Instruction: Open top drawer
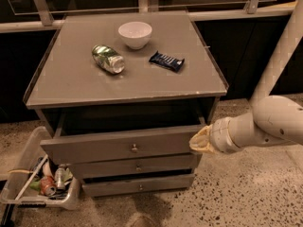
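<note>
The top drawer (94, 149) is sitting partly out of the grey-brown cabinet, its wide flat front standing forward of the frame and showing a dark opening behind and above it; its small round metal knob (134, 148) is sitting at the centre of the front; the middle drawer (109, 168) and the bottom drawer (113, 188) are lying beneath it, each showing a like knob, the bottom one standing slightly ajar

The gripper (200, 140), pale yellow at its tip, is reaching in from the right at the end of a thick white arm (265, 126) and is hovering right at the right end of the top drawer's front, at or just beside its corner; whether it is touching the wood cannot be told, and whether the gripper is apart or together cannot be told either

On the cabinet's flat surface (66, 79) a white bowl (135, 34) is standing upright near the back; a crushed green can (108, 59) is lying on its side just in front and to the left of the bowl; a dark-blue wrapped snack bar (166, 61) is lying to the right of the can, apart from both

A clear plastic bin (71, 201) is sitting on the speckled floor (246, 193) beside the cabinet's lower left corner, holding cans and other small items
</note>
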`<state>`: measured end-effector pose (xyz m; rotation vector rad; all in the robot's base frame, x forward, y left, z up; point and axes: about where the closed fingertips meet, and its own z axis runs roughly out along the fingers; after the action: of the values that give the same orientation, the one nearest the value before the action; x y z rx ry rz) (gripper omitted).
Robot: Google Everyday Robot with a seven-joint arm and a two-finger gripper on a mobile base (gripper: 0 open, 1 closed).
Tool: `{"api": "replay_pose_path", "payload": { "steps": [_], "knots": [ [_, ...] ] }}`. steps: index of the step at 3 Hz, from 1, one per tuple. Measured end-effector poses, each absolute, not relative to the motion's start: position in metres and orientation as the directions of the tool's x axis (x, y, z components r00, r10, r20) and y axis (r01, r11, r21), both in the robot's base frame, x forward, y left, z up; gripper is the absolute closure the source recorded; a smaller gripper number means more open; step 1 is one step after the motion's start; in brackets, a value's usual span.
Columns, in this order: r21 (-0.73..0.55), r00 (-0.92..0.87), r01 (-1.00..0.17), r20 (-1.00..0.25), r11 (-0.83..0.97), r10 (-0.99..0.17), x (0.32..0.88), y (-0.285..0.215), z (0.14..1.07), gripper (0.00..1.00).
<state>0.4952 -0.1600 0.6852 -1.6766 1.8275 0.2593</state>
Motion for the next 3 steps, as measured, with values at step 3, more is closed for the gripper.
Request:
{"api": "replay_pose_path", "payload": {
  "steps": [3],
  "knots": [
    [-0.294, 0.043, -0.942, -0.578, 0.159, -0.815, 0.521, -0.159, 0.682, 0.00]
  ]
}}
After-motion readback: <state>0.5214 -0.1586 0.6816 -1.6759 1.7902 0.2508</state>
